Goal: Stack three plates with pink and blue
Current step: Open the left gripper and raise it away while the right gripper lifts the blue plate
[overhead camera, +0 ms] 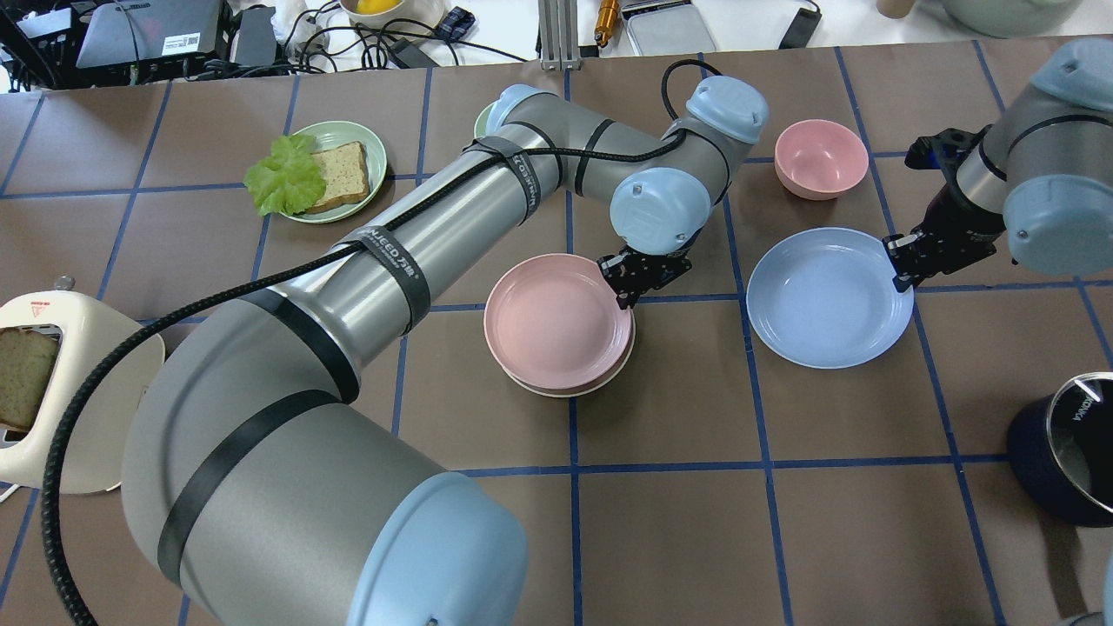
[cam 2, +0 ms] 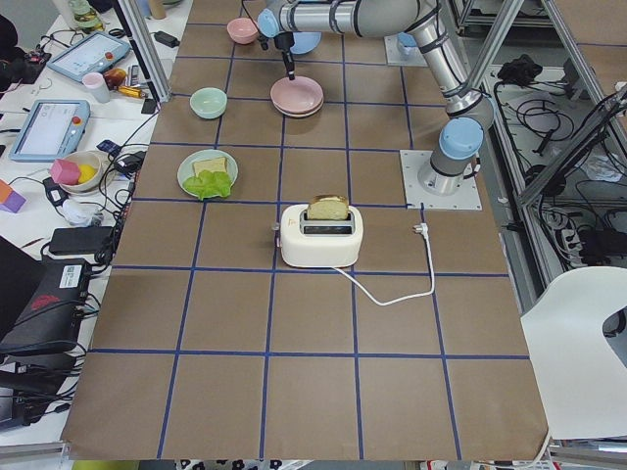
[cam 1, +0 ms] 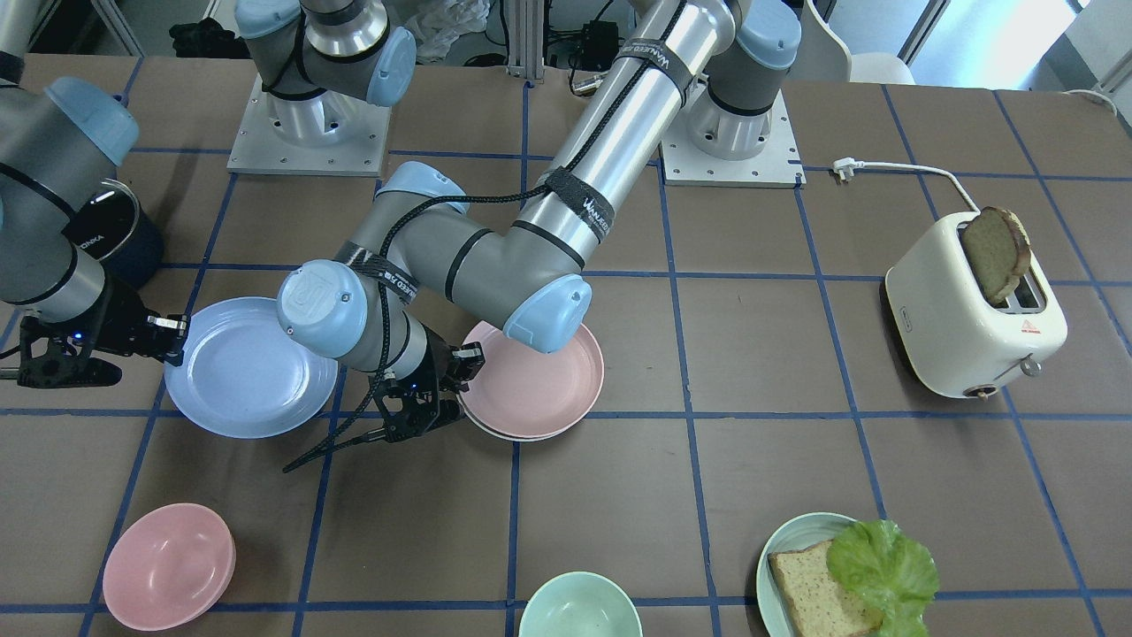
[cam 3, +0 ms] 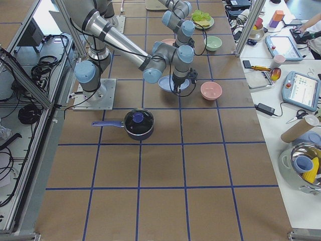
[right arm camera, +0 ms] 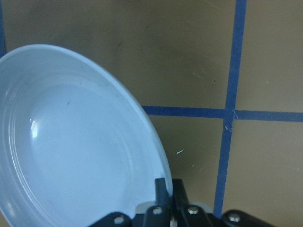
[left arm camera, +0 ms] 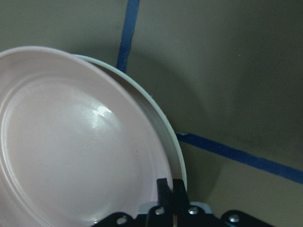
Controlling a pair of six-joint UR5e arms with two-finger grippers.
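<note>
The pink plate [overhead camera: 556, 322] lies on top of the cream-white plate [overhead camera: 569, 392] at the table's middle, slightly off-centre. My left gripper [overhead camera: 624, 298] is at the pink plate's far right rim. In the left wrist view its fingers [left arm camera: 164, 189] are pinched shut on that rim. The blue plate [overhead camera: 826, 296] is held above the table to the right. My right gripper [overhead camera: 896, 278] is shut on its right rim; the right wrist view shows the fingers [right arm camera: 162, 188] clamped on the edge. In the front view the left gripper [cam 1: 458, 391] and right gripper [cam 1: 175, 341] hold the same rims.
A pink bowl [overhead camera: 821, 158] sits behind the blue plate. A mint bowl [cam 1: 579, 606] and a teal plate [overhead camera: 374, 148] with bread and lettuce are at the far side. A white toaster [cam 1: 973, 327] stands at the robot's left, and a dark pot [overhead camera: 1065, 448] at the near right.
</note>
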